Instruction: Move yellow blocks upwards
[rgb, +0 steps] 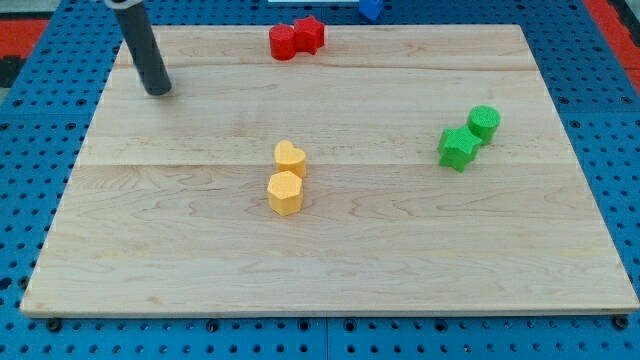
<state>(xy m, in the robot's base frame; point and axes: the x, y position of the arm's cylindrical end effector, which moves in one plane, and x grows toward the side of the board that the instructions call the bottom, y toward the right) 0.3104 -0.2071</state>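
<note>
Pictured near the frame's centre: two yellow blocks (287, 178), touching, one above the other; likely light, rigid, best pushed from below. Seen upper left, well apart: my tip (159, 91), a bare rod, no jaws to open. Red blocks (297, 38) top centre possibly obstructing; green blocks (469, 136) right.

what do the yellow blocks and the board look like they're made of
Yellow hexagonal block and the yellow block behind it: probably matte plastic, judging by uniform colour and soft edges. Board: light unfinished-looking wood, with visible grain and plank seams.
</note>
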